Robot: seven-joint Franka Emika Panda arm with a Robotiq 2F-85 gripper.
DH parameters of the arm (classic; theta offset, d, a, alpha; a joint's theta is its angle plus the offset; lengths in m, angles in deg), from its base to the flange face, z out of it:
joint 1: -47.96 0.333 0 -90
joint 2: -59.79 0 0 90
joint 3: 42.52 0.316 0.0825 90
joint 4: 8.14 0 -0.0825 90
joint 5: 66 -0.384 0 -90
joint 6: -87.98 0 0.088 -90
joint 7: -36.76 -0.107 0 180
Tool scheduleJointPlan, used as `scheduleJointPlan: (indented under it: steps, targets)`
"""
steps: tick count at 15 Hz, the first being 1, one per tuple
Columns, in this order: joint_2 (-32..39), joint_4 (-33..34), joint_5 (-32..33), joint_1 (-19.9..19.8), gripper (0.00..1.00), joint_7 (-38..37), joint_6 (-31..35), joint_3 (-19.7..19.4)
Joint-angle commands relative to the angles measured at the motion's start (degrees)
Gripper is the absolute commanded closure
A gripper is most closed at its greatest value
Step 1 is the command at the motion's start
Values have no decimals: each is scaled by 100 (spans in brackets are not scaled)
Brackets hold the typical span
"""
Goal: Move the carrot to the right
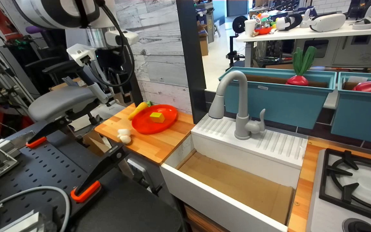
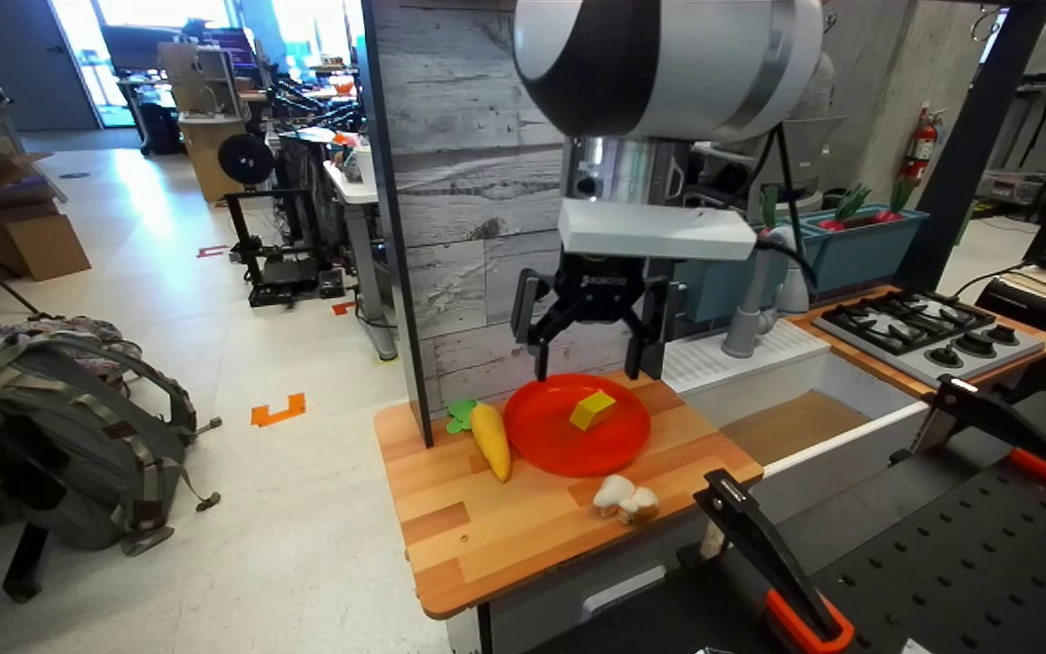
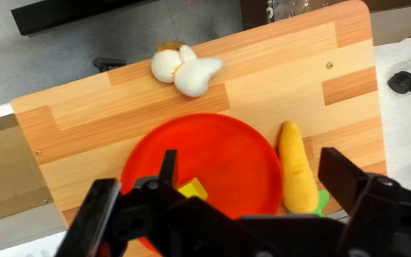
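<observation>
The orange-yellow carrot [image 2: 490, 440] with a green leafy end lies on a wooden counter, close beside the round red plate [image 2: 541, 445]. In an exterior view the carrot [image 1: 137, 111] is partly overlapped by the plate [image 1: 147, 129]. In the wrist view the carrot [image 3: 297, 171] lies between the fingers, nearer the right-hand finger, its green end partly hidden by the gripper. The red plate [image 3: 223, 153] fills the space beside it. My gripper [image 2: 587, 372] is open and empty above the counter. It also shows open in the wrist view [image 3: 249, 152].
A yellow block [image 2: 593, 410] sits on the plate. A pale cream lump [image 2: 625, 500] lies at the counter's [image 2: 523, 554] front edge. A grey wood-pattern wall [image 2: 450, 272] stands behind. A sink with a grey faucet [image 1: 242, 96] and a stove [image 1: 362, 183] stand alongside.
</observation>
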Motion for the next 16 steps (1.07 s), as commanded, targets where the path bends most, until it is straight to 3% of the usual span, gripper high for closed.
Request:
scheduleJointPlan:
  steps: [1, 9, 16]
  targets:
    - [877, 957, -84, 280, 0, -39, 59, 22]
    - [2151, 2379, -23, 642, 0, 34, 225, 2]
    - [2703, 2786, 71, 828, 0, 107, 730, -71]
